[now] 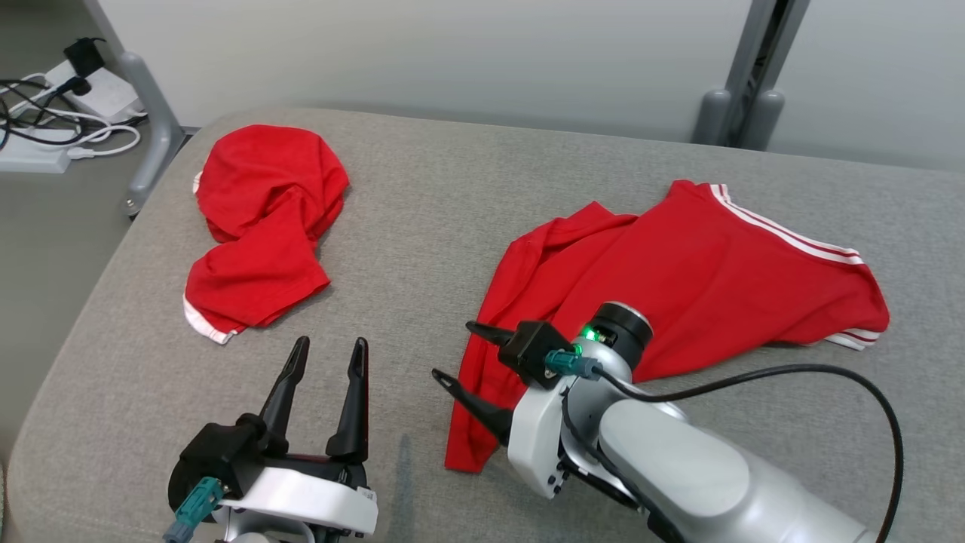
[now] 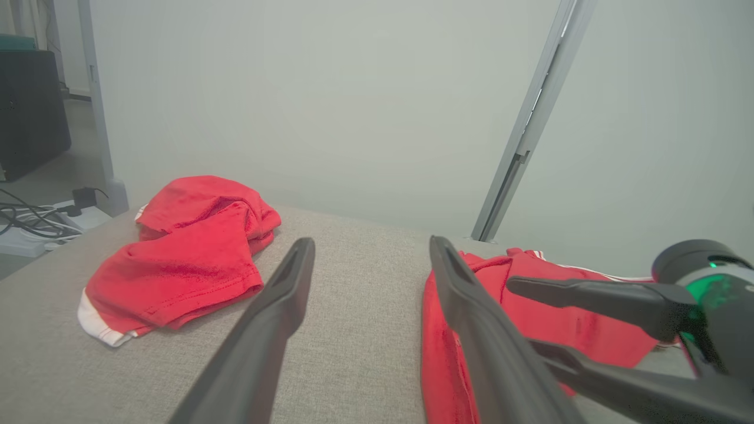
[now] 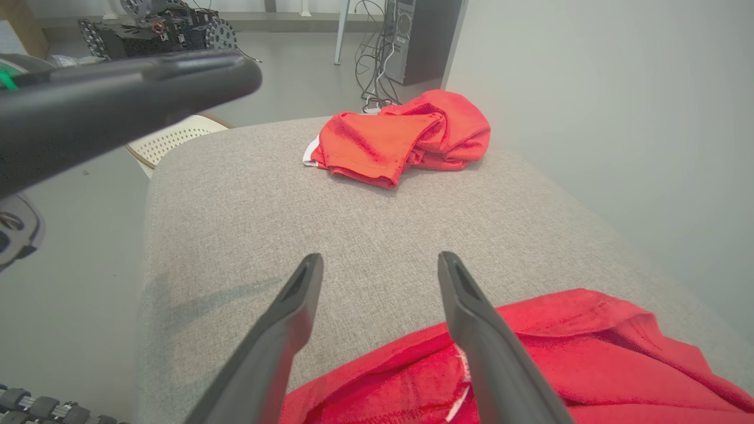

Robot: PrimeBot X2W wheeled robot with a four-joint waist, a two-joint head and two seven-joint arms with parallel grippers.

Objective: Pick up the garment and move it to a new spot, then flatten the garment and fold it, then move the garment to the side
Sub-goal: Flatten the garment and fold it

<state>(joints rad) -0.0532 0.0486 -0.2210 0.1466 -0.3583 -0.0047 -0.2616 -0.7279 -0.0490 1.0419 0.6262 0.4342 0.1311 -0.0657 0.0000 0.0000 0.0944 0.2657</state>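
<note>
On the right side of the grey cushion point(image 1: 422, 226), a red shirt point(image 1: 701, 264) lying loosely spread, with the right claw point(image 1: 454, 351), fingers apart and empty, at its left edge, the left claw point(image 1: 332, 343) likewise spread and empty nearby, and a second crumpled shirt point(image 1: 260, 219) far to the left.

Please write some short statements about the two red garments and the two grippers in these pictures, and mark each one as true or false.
1. A crumpled red garment and a spread red garment with white stripes both lie on the grey fabric surface. True.
2. The left gripper is shut on the crumpled red garment. False: it is open, holds nothing and is apart from that garment.
3. The spread red garment with white stripes lies on the robot's right side. True.
4. The two garments overlap. False: bare grey fabric lies between them.
5. The right gripper is open, at the left edge of the spread garment. True.
</note>
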